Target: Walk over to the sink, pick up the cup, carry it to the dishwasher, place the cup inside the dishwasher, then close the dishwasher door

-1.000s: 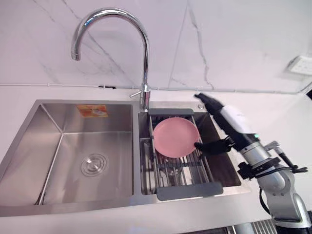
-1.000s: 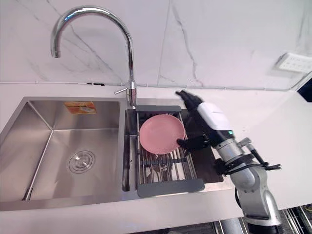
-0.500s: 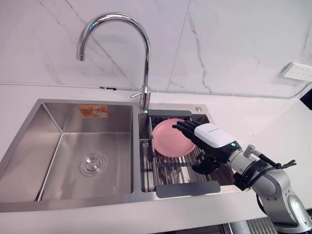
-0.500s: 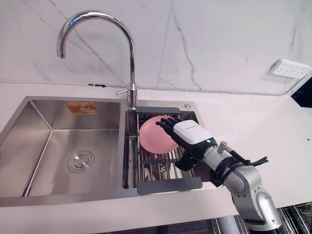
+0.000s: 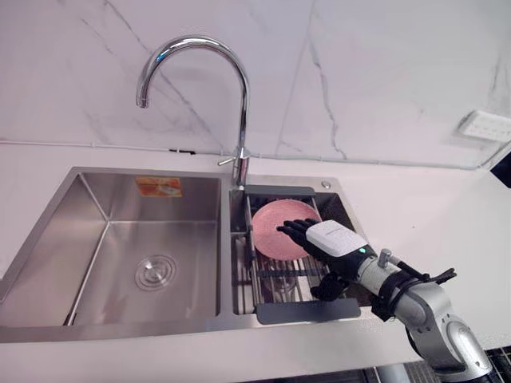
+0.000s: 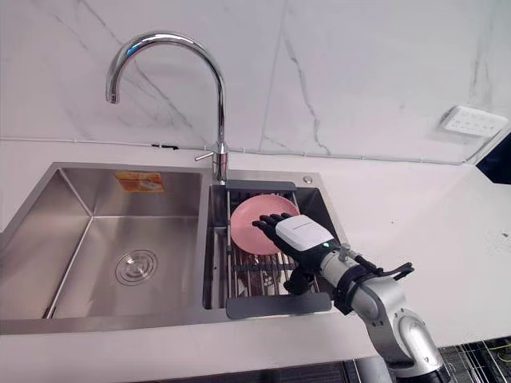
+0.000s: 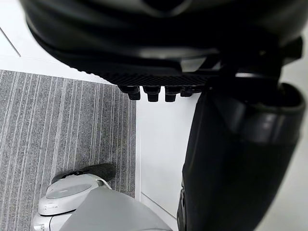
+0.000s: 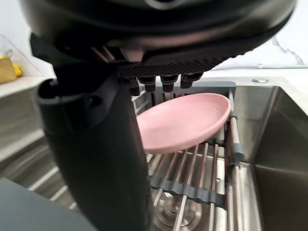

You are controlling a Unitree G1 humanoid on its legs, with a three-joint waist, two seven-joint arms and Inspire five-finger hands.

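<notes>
Hanging low at the robot's side, the left hand [image 7: 159, 29] has straight fingers and holds nothing, with grey striped carpet [image 7: 57, 125] beneath it; nearest in the head views is the white countertop [image 5: 447, 215], into which a steel two-basin sink [image 5: 80, 231] is set; the grey front bar of a drying rack [image 5: 307, 311] spans the near edge of the smaller right basin; the right hand [image 5: 331, 239] reaches in from the right over this rack, fingers straight and slightly spread, thumb pointing down toward the bars, grasping nothing; what appears to be the clear cup [image 8: 179, 215] shows as a rounded glassy shape seen through the bars, just nearer than the plate and below the hand, though its outline cannot be told exactly; the fingertips [image 5: 289, 229] lie over the near part of a pink plate [image 5: 270, 217], which leans tilted on the rack, and whether they touch it cannot be told; the larger left basin holds a round drain [image 5: 156, 273] in its floor and an orange sticker [image 5: 158, 186] on its far wall; a chrome gooseneck faucet [image 5: 239, 104] rises behind the divider between the basins; farthest, a white socket plate [image 5: 485, 125] sits on the marble wall [image 5: 383, 72].
</notes>
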